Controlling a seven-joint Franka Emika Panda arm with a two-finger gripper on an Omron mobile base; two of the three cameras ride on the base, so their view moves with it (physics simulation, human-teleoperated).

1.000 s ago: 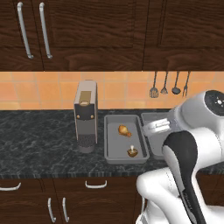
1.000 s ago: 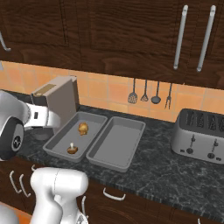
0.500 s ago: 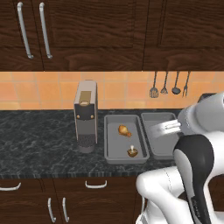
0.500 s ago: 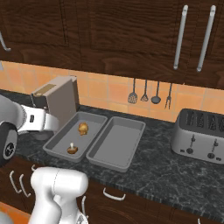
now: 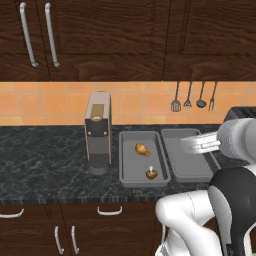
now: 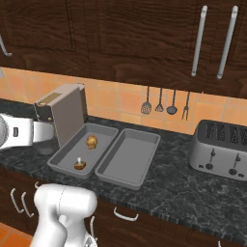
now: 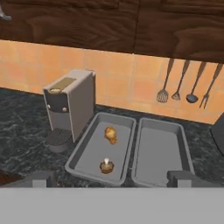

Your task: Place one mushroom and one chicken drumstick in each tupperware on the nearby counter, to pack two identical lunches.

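Pulling back with the gripper spread wide and empty, leaving one chicken drumstick and one mushroom ahead-left in the filled tupperware, the ahead-right tupperware unfilled, so probably half packed.

1. No text, label, brand, number or sign can be read in any of the views.
2. The coffee machine, which stands on the counter near its back edge, has a plain front with no readable marking.
3. The toaster on the counter carries small knobs, but no letters or numbers can be made out.
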